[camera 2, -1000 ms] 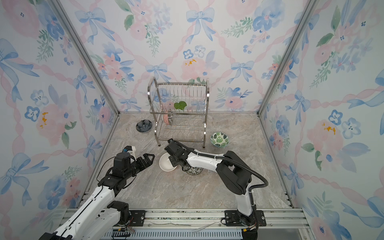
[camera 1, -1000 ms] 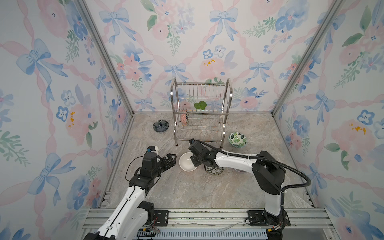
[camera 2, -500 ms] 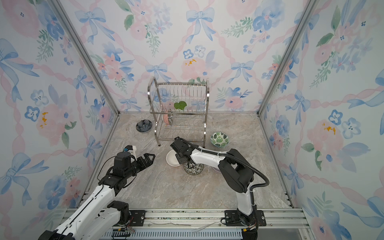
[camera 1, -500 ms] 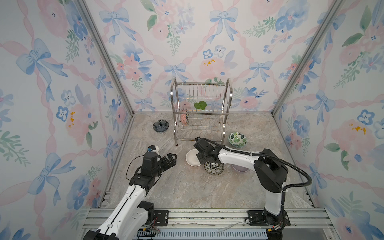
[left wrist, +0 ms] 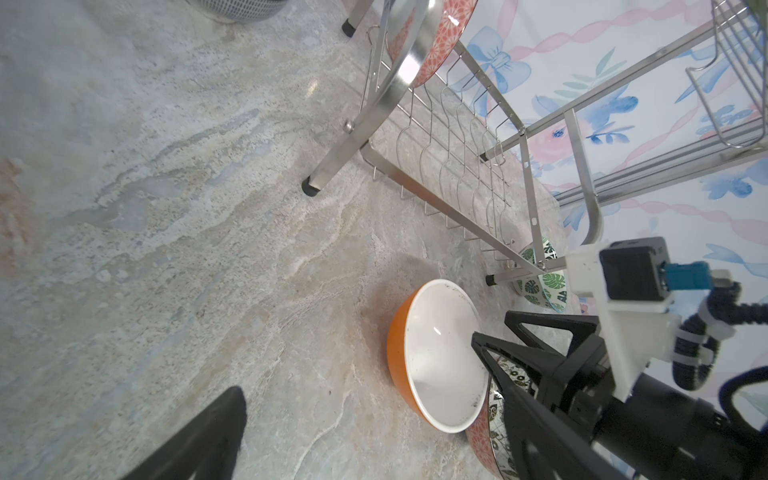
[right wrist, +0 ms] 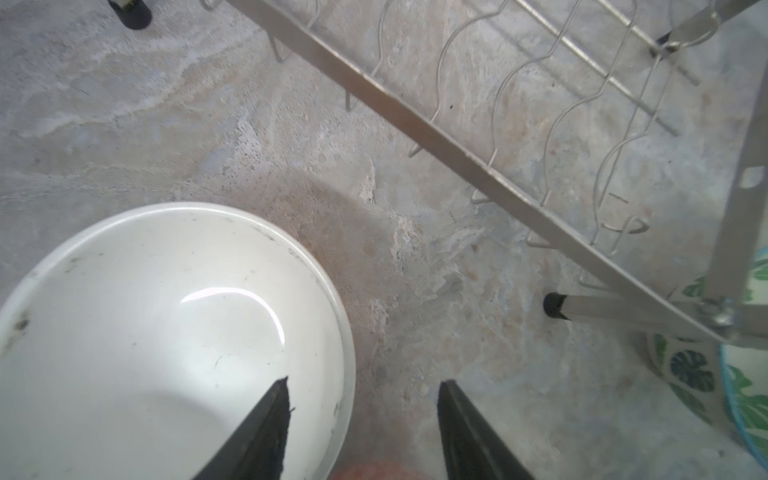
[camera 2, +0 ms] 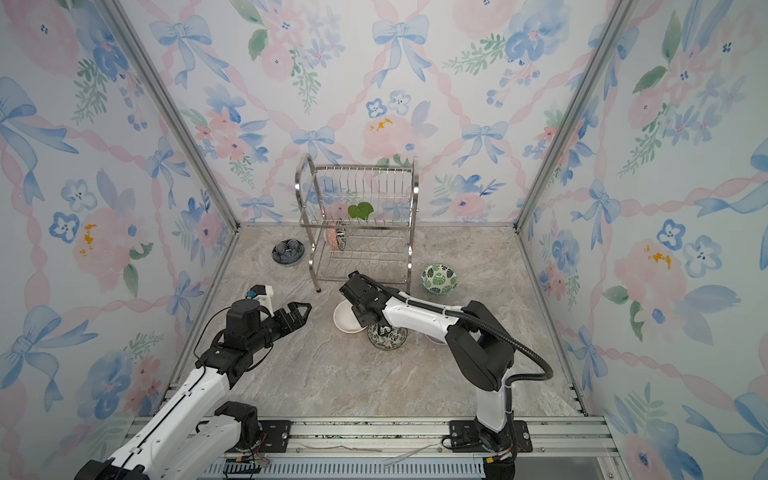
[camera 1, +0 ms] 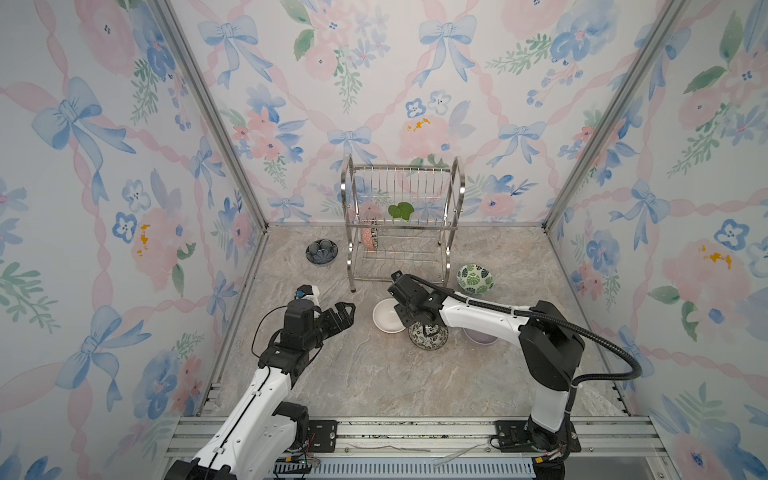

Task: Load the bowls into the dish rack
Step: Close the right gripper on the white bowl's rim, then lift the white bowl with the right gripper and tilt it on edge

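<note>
The white bowl (camera 1: 385, 318), orange outside (left wrist: 399, 353), sits on the table against a black-and-white floral bowl (camera 1: 429, 336). My right gripper (camera 1: 405, 321) is open and straddles the white bowl's (right wrist: 166, 332) rim, one finger inside and one outside (right wrist: 363, 384). My left gripper (camera 1: 345, 311) hangs open to the left of that bowl, holding nothing (left wrist: 361, 399). The dish rack (camera 1: 401, 224) stands at the back with a pink-sided bowl (camera 1: 369, 239) upright in its lower shelf. A dark blue bowl (camera 1: 321, 252) and a green-leaf bowl (camera 1: 475, 279) flank the rack. A lavender bowl (camera 1: 480, 336) is mostly hidden under my right arm.
The rack's front legs (right wrist: 555, 305) and lower shelf bar (right wrist: 457, 153) stand just beyond the white bowl. Flowered walls enclose the table on three sides. A metal rail (camera 1: 395, 432) runs along the front edge.
My right gripper has carried the white bowl a little to the right, toward the rack, and then opened off its rim. The left arm has stayed in place.
</note>
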`<state>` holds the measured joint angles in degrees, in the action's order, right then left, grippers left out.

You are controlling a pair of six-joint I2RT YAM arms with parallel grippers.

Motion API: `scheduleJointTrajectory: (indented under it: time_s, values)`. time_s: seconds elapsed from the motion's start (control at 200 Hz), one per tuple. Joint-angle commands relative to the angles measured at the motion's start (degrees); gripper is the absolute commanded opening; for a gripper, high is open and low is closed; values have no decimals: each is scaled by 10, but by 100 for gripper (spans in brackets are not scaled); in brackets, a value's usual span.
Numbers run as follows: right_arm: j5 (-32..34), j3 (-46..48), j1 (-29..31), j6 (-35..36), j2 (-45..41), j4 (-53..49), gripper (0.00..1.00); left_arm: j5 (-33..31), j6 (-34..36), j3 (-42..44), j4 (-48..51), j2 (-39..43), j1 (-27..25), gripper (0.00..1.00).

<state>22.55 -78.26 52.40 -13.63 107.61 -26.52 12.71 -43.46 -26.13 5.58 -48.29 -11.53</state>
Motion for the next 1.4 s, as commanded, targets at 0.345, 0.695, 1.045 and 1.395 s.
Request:
scheduleJointTrajectory:
  time_s: [0.345,0.695,1.045,1.395]
  values:
    - [-81,-104,67,5,26,-39,68,1,-9,17,-11,39,33,98]
    - [-112,-154,87,-6,109,-59,56,41,-13,33,-7,45,70,98]
    - [-80,-177,88,7,165,-86,39,39,-2,31,-8,35,70,98]
    - [-54,-159,88,16,151,-79,3,63,-7,32,-26,18,65,98]
